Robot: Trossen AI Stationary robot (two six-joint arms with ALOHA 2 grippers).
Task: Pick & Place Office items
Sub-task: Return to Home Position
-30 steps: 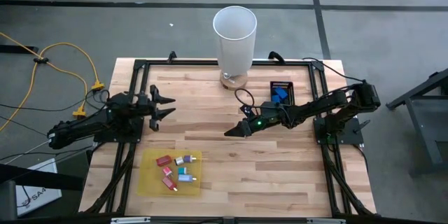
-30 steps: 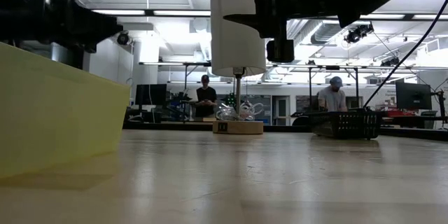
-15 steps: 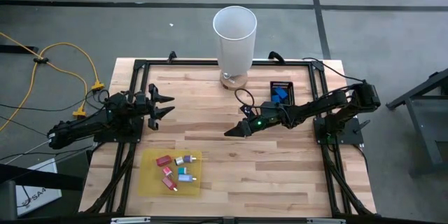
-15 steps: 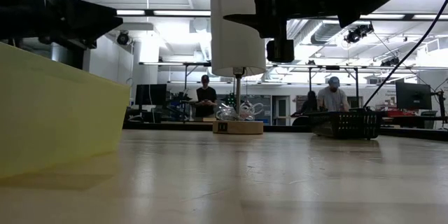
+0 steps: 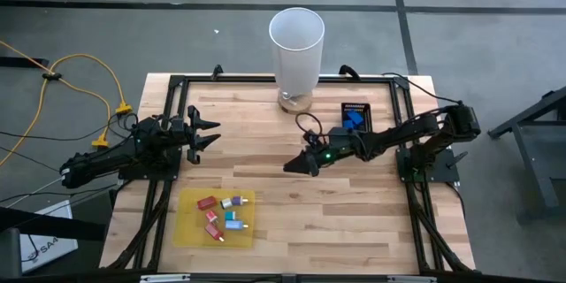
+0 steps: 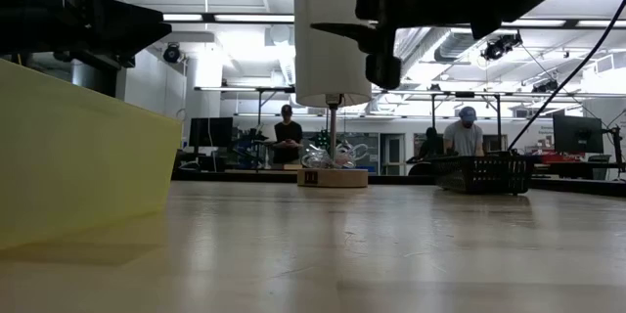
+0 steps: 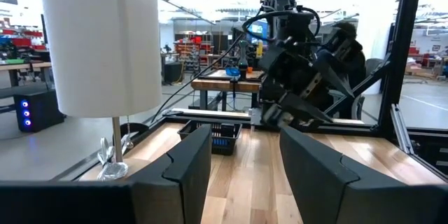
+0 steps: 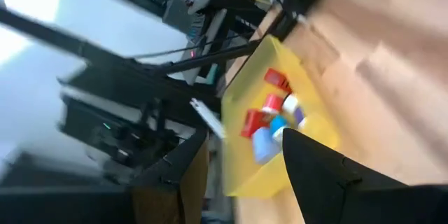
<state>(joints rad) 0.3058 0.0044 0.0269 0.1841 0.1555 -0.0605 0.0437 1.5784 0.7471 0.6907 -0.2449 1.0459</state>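
Several office items (image 5: pixel 221 215), small red, blue and whitish pieces, lie in a yellow bin (image 5: pixel 190 228) near the table's front left; the right wrist view shows these office items (image 8: pixel 271 120) too. A blue piece (image 5: pixel 354 119) lies in the small black tray (image 5: pixel 355 106) at the back right. My right gripper (image 5: pixel 297 166) hovers open over the table's middle, pointing toward the bin, nothing between its fingers (image 8: pixel 329 175). My left gripper (image 5: pixel 210 133) stands open at the left side, above the table, with nothing between its fingers.
A tall white cylinder (image 5: pixel 296 40) stands on a small wooden base at the far middle edge. A black frame (image 5: pixel 177 84) runs along the table's sides. Bare wood lies between the bin and the tray. People stand in the room beyond the table.
My right gripper has rolled about the line it points along while staying in place over the table's middle. Its fingers keep the same gap.
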